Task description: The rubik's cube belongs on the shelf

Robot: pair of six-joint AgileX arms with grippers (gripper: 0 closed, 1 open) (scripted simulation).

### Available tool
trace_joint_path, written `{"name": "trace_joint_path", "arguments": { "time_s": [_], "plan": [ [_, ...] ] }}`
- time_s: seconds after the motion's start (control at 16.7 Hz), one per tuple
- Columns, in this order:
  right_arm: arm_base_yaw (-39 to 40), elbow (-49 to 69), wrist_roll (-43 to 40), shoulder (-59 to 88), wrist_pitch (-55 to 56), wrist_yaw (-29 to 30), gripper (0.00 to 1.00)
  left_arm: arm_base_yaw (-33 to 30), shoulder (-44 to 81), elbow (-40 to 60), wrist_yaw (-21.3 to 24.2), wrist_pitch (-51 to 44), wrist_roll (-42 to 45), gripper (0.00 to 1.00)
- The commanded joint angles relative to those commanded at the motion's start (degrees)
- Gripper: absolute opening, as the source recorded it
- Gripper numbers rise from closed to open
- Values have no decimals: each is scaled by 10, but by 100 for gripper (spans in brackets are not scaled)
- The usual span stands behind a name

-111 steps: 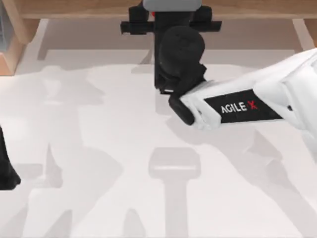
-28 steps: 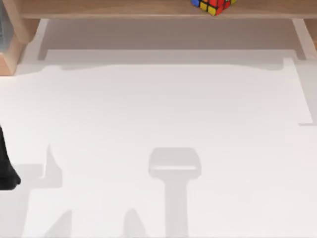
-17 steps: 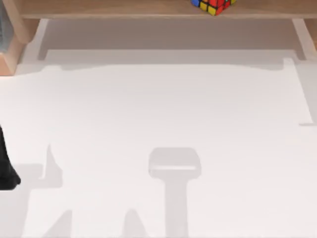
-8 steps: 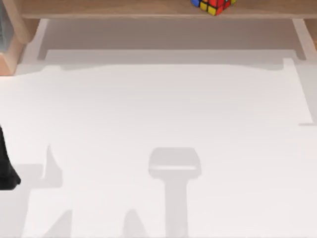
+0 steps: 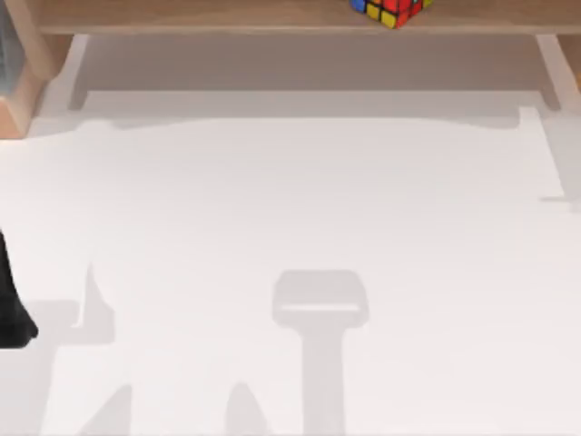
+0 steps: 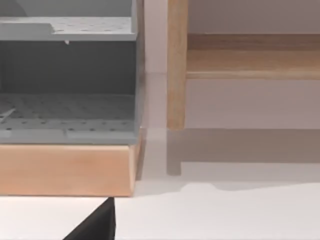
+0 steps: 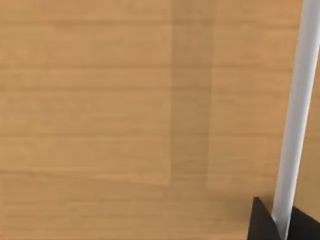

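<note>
The rubik's cube (image 5: 392,9) rests on the shelf (image 5: 200,16), a long light-brown board along the far edge of the table, right of centre. Nothing touches the cube. A black part of my left arm (image 5: 11,313) sits parked at the table's left edge. In the left wrist view, a dark corner of my left gripper (image 6: 95,226) points towards the shelf's left support (image 6: 176,65) and board (image 6: 250,62). The right wrist view holds light-brown wood grain (image 7: 125,110) close up, with a dark tip of my right gripper (image 7: 262,224) beside a white strip (image 7: 295,115).
A grey perforated rack (image 6: 65,80) on a wooden base (image 6: 65,170) stands at the far left, beside the shelf's support. The white table (image 5: 290,209) carries soft shadows, one of them T-shaped near the front middle.
My right arm, which reached over the shelf 6.7 s ago, has left the top view, with the cube on the board. Lately only a shadow at the right edge crept farther back.
</note>
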Motion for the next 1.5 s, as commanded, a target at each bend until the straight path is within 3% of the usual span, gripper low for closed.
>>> {"name": "trace_joint_path", "arguments": {
  "time_s": [0.54, 0.9, 1.5],
  "plan": [
    [26, 52, 1, 21, -36, 27, 0, 0, 0, 0, 0, 0, 0, 100],
    [63, 168, 0, 69, -101, 67, 0, 0, 0, 0, 0, 0, 0, 100],
    [80, 245, 0, 105, -147, 87, 0, 0, 0, 0, 0, 0, 0, 100]
  ]
}}
